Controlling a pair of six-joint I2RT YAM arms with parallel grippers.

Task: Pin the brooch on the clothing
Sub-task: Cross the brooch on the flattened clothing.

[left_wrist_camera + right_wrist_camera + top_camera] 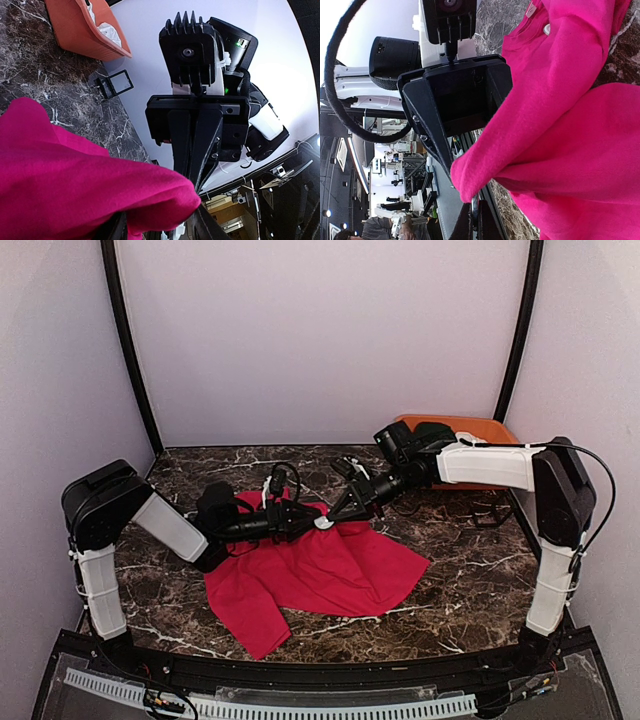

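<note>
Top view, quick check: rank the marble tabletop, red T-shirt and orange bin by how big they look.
1. marble tabletop
2. red T-shirt
3. orange bin, partly hidden, so judged on its showing part only

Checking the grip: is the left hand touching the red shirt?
Touching. The left wrist view shows the shirt bunched against the left hand, between its fingers.

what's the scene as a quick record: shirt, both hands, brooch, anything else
shirt: red T-shirt spread on marble table, far edge bunched up
left hand: at that edge, cloth between its jaws, grip unclear
right hand: shut, tips at the same fold
brooch: white, at the fold between the hands' tips
other: orange bin at back right
</note>
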